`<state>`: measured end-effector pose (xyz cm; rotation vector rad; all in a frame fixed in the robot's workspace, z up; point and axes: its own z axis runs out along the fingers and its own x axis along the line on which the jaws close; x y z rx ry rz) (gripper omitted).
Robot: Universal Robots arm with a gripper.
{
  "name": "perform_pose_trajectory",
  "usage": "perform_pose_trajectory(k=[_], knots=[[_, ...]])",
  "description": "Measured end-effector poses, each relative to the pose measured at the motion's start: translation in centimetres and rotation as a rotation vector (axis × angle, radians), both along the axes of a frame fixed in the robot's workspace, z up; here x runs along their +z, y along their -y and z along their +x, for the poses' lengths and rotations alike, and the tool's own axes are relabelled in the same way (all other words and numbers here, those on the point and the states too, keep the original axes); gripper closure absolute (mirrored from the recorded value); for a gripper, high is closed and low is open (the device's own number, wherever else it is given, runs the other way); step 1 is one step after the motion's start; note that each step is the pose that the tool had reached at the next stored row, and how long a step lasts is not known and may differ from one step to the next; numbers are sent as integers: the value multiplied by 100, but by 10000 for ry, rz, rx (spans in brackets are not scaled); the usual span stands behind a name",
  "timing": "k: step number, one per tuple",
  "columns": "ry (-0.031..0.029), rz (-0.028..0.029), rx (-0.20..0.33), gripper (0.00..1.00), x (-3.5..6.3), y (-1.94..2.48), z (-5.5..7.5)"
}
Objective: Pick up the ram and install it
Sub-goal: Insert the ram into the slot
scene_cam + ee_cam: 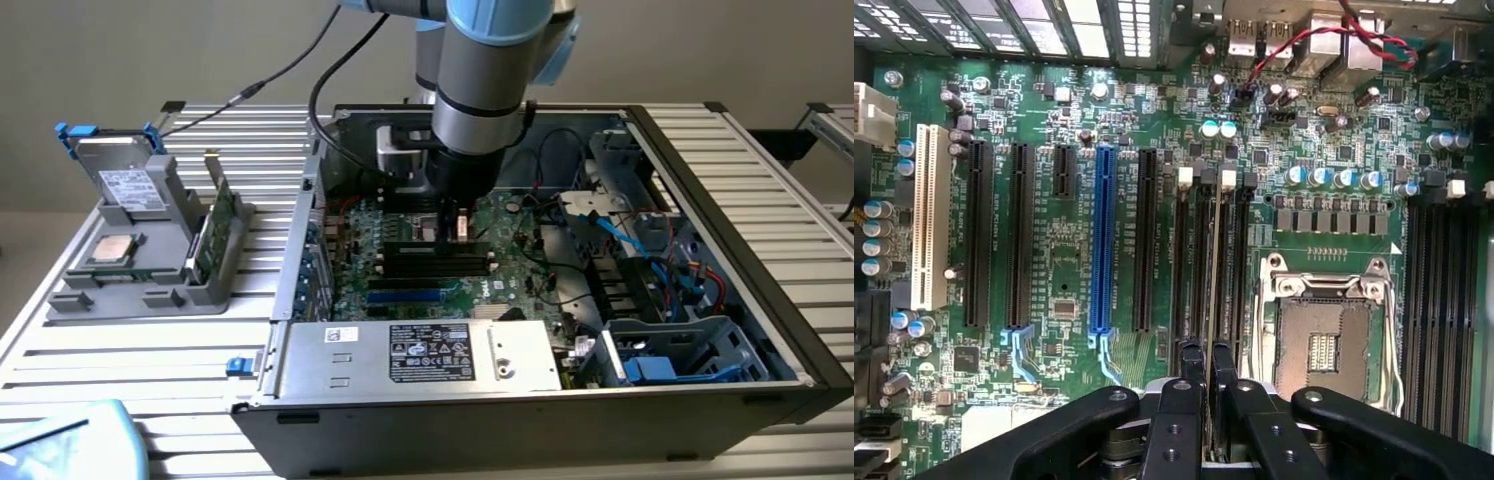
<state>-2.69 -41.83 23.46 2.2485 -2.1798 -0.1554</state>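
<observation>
i see the ram (1211,262) edge-on through the wrist camera: a long, thin stick, showing just a pale sliver of board. it runs straight along the black memory slots (1241,270) and lines up with them. its middle is pinched between the fingers of the gripper (1206,352). in the exterior view it stands on edge at twelve o'clock of the slot bank. i can't tell whether it is touching a slot.

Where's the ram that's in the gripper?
Wrist view: the ram sits edge-on in the gripper, lined up with the black memory slots beside the empty processor socket. Exterior view: inside the case, under the arm.
</observation>
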Motion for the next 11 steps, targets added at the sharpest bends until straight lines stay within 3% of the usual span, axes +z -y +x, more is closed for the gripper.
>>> perform_pose_trajectory(k=[6,8,9,11], knots=[[-63,-22,-7,86,-8,27,10],[-62,-151,-6,86,-10,28,10],[-63,-275,-6,86,-11,26,11],[-61,-469,-6,86,-15,22,11]])
